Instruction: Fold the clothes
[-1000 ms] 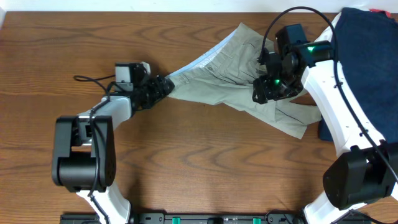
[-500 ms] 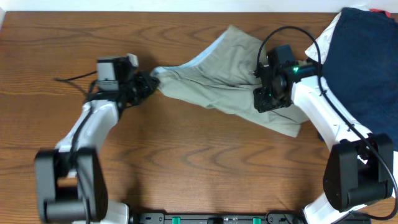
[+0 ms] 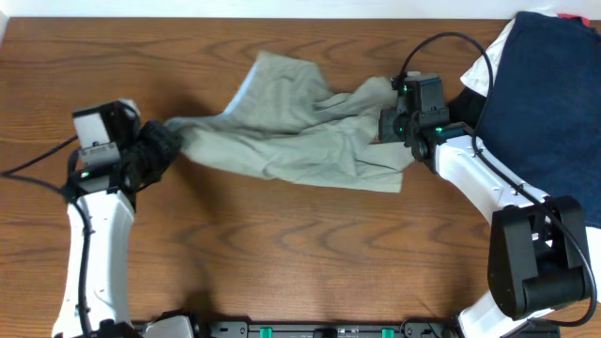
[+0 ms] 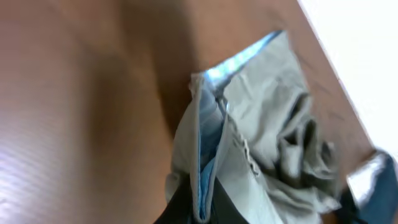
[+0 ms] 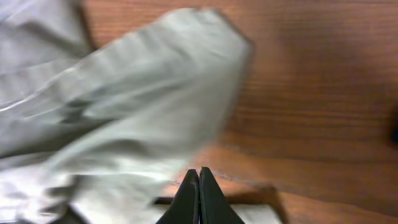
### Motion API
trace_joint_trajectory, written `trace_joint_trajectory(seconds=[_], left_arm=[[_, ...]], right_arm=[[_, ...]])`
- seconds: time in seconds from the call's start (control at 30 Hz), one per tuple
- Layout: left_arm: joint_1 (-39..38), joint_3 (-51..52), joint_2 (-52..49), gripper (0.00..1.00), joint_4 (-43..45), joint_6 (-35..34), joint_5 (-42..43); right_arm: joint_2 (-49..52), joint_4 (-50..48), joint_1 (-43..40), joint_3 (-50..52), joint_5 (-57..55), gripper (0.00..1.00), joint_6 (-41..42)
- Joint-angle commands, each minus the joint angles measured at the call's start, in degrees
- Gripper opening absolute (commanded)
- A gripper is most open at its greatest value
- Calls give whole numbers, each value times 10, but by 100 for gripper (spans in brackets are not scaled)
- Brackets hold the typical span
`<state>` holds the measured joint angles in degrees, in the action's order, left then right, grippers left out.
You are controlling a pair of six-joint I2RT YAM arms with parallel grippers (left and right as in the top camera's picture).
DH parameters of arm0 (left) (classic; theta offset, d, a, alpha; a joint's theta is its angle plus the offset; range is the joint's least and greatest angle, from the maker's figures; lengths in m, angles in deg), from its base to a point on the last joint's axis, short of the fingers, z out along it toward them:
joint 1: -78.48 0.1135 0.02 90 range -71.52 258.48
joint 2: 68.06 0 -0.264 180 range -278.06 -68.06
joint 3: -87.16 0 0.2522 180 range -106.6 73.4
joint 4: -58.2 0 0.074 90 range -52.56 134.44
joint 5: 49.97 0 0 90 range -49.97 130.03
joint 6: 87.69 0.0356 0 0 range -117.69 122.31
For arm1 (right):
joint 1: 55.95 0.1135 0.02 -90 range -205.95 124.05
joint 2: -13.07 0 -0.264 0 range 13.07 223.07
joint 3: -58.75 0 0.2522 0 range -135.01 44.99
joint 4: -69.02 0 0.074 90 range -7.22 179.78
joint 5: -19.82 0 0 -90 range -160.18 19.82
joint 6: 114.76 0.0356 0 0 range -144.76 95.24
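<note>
The clothes, khaki shorts (image 3: pixel 291 131), lie crumpled and stretched across the middle of the wooden table. My left gripper (image 3: pixel 161 148) is at their left end. In the left wrist view it (image 4: pixel 202 208) is shut on the waistband edge of the shorts (image 4: pixel 261 124), pale blue lining showing between the fingers. My right gripper (image 3: pixel 385 124) sits at the shorts' right end. In the right wrist view it (image 5: pixel 199 171) is shut, fingers pressed together with no cloth seen between them, hovering over the edge of the shorts (image 5: pixel 124 106).
A large navy garment (image 3: pixel 549 103) lies at the right edge of the table, with a white garment (image 3: pixel 481 68) under its left side, close behind my right arm. The table's far edge (image 3: pixel 282 17) runs along the top.
My left arm has swung left, dragging the shorts with it across the table. My right gripper has stayed roughly in place near the shorts' right end.
</note>
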<state>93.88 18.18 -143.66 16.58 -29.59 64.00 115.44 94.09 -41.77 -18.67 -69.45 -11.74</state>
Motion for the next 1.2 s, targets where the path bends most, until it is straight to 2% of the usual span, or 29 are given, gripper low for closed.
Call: trace_joint_trajectory(seconds=[0.0,0.03,0.1,0.2,0.3,0.37,0.53,0.6,0.73,0.8,0.87,0.9,0.97,1.0,1.07,1.17], left_arm=[[11,-4,6,6,-23,-1,-70],[12,-4,5,6,-30,-1,-69],[12,-4,4,6,-40,-2,-69],[12,-4,4,6,-56,-2,-69],[12,-4,4,6,-65,-2,-69],[12,-4,4,6,-69,-1,-69],[12,-4,4,6,-73,-2,-69],[12,-4,4,6,-74,-2,-69],[12,-4,4,6,-80,-2,-69],[12,-4,4,6,-83,-2,-69],[12,-4,4,6,-85,-1,-69],[12,-4,4,6,-86,-2,-69],[12,-4,4,6,-85,-1,-69],[12,-4,4,6,-85,-2,-69],[12,-4,4,6,-84,-1,-69],[12,-4,4,6,-80,-2,-70]], right_arm=[[-6,-2,4,-27,-18,1,40],[-6,-3,5,-35,-4,7,43],[-6,-18,9,-43,37,27,40],[-5,-74,23,-43,121,41,-3],[-1,-99,49,-43,129,51,-64],[9,-104,71,-43,113,59,-85],[56,-127,119,-43,106,70,-120],[78,-148,137,-43,106,77,-145],[118,-204,165,-43,69,80,-150],[134,-217,173,-43,47,80,-150],[148,-223,178,-43,15,70,-149],[151,-224,179,-43,-3,56,-148],[151,-225,179,-43,-52,7,-146],[149,-227,179,-45,-94,1,-134],[139,-227,176,-53,-176,1,-117],[113,-224,159,-79,-232,1,-118]])
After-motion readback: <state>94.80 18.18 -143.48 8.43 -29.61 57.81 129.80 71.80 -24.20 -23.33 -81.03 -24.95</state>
